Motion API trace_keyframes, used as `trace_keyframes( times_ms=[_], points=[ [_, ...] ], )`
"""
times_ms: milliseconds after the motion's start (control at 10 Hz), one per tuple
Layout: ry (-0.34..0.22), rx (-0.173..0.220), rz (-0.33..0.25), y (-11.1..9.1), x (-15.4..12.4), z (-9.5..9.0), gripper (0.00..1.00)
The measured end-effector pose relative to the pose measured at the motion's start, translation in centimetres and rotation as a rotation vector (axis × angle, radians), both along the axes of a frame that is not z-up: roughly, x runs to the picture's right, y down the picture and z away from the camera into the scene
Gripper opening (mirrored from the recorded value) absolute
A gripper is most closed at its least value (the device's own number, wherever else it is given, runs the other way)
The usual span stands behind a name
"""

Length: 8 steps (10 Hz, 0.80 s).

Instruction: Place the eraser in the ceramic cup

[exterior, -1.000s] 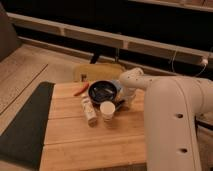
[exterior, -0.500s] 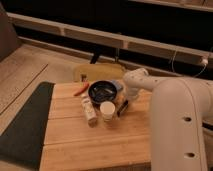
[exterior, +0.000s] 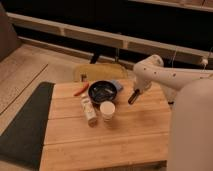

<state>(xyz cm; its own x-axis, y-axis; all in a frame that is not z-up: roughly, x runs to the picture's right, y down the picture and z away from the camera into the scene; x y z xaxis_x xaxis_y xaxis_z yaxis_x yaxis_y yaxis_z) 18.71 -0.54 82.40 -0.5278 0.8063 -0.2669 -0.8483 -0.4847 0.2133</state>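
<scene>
The white ceramic cup (exterior: 107, 109) stands upright on the wooden table (exterior: 125, 135), just in front of a wide dark bowl (exterior: 103, 92). My gripper (exterior: 132, 98) hangs dark from the white arm (exterior: 150, 72), well above the table. It is to the right of the bowl and to the right of and slightly behind the cup, a short gap away from both. I cannot make out the eraser, neither on the table nor at the gripper.
A cream bottle-like object (exterior: 89, 111) lies left of the cup. A red item (exterior: 81, 90) lies left of the bowl and something blue (exterior: 116, 85) behind it. A yellow seat (exterior: 100, 71) is behind the table and a dark mat (exterior: 25, 125) at its left.
The gripper has moved to the right, away from the bowl and the cup. The cup, bowl and bottle have not moved.
</scene>
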Motion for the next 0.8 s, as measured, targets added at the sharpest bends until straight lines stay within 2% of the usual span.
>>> trace_keyframes(
  times_ms=[200,400,600,800],
  points=[
    [-0.072,0.045,-0.064,-0.8,-4.0,-2.8,0.00],
    [-0.163,0.053,-0.141,0.7,-8.5,-5.3,0.00],
    [-0.202,0.056,-0.200,2.0,-10.6,-6.6,0.00],
    [-0.203,0.056,-0.203,2.1,-10.6,-6.7,0.00]
  ],
)
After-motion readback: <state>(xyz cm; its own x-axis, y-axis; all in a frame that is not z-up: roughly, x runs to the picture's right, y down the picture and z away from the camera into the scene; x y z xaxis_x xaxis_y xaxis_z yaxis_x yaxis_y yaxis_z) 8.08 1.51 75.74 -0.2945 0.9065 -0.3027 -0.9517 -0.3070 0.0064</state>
